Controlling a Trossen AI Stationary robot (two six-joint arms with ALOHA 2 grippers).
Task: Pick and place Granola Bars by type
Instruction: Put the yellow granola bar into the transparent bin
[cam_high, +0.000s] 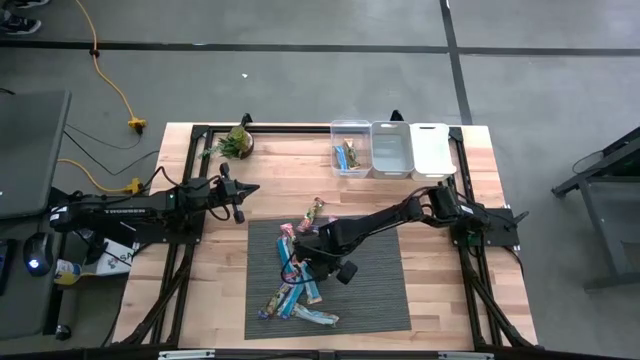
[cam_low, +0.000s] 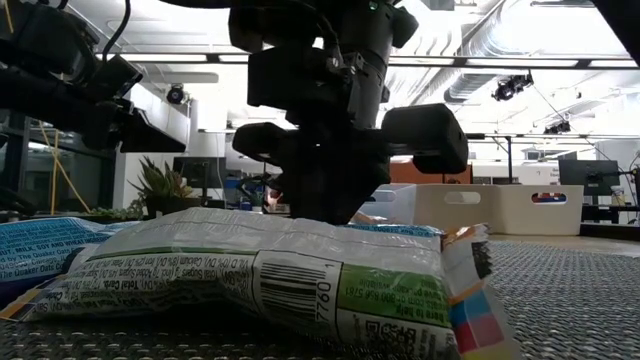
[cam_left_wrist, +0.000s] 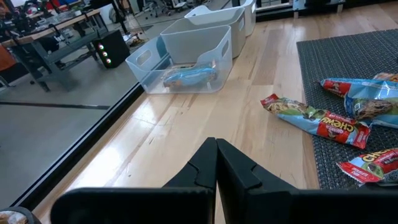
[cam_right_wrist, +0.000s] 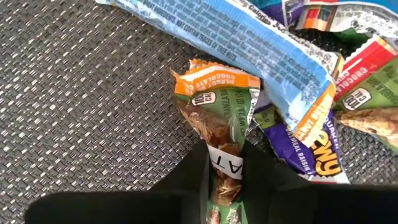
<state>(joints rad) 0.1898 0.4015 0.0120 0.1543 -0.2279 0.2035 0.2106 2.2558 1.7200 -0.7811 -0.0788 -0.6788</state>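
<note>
The granola bars (cam_high: 298, 290) lie in a loose heap on the dark woven mat (cam_high: 385, 290) in the middle of the desk (cam_high: 450, 300), some overlapping, one strayed partly onto the bare wood just past the mat's far edge. That mat appears to serve as the pick zone. Along the desk's far edge stand three bins side by side: a clear bin (cam_high: 350, 148) with at least one blue-wrapped bar in it, a grey bin (cam_high: 391, 150) and a white bin (cam_high: 433, 149); judging by the task, each is meant for one type of bar, so sorting looks barely begun.

The right arm reaches across the mat and its right pincer (cam_right_wrist: 225, 167) is down in the heap. In its wrist view the two dark fingers stand close together on either side of a green bar with an orange end (cam_right_wrist: 219, 106), pressing on the wrapper's two sides; the pincer is narrowed onto this bar, which still lies on the mat, against a long light blue bar (cam_right_wrist: 249, 37) and beside a purple-ended wrapper (cam_right_wrist: 292, 146). Gripping it by one end probably lets it slide free of its neighbours.

The left arm waits over the bare wood near the small potted plant (cam_high: 237, 141), its left pincer (cam_left_wrist: 216, 163) clenched with nothing in it.
</note>
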